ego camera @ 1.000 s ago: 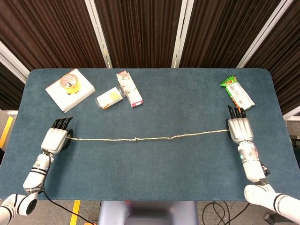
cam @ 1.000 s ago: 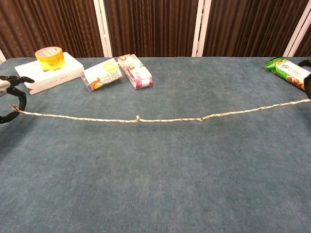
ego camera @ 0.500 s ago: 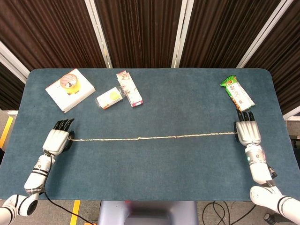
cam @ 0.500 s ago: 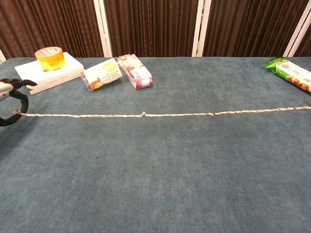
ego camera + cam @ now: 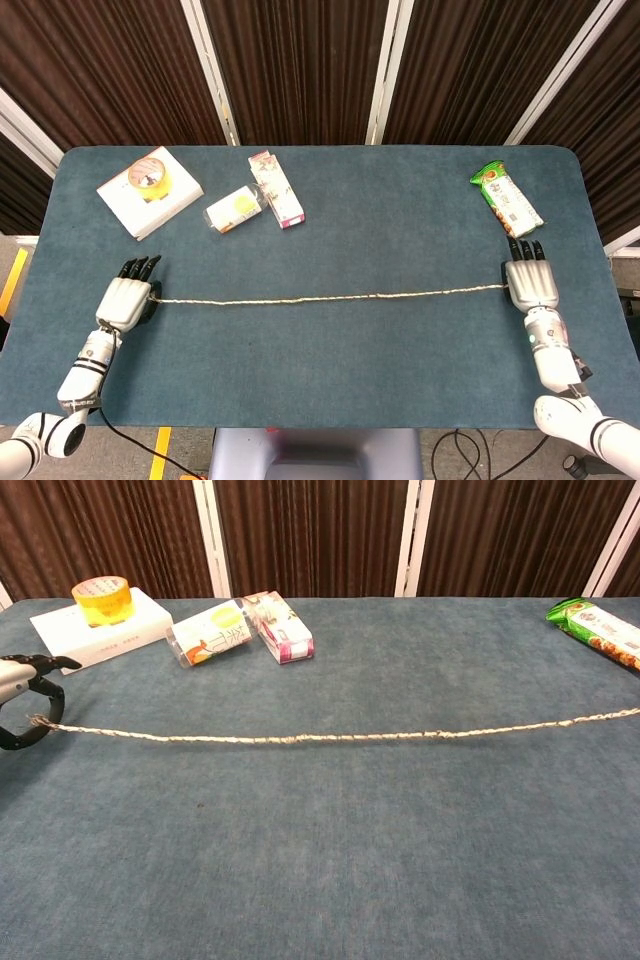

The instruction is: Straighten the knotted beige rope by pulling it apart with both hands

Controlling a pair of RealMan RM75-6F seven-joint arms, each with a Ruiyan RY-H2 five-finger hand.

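The beige rope (image 5: pixel 320 297) (image 5: pixel 330 737) runs in one long, slightly sagging line across the blue table, with no knot bump showing along it. My left hand (image 5: pixel 127 299) (image 5: pixel 22 702) pinches the rope's left end between thumb and fingers. At the opposite side, my right hand (image 5: pixel 529 285) grips the right end; in the chest view that hand is out of frame and the rope runs off the right edge.
At the back left a white box (image 5: pixel 149 191) carries a roll of yellow tape (image 5: pixel 101 599). A clear plastic jar and a small carton (image 5: pixel 240 209) (image 5: pixel 276 188) lie behind the rope, left of its middle. A green snack packet (image 5: pixel 506 197) lies just beyond my right hand.
The rope was pulled taut as the right hand drew outward, and the small knot left of centre has vanished. It has since slackened a little; the left hand moved slightly toward me.
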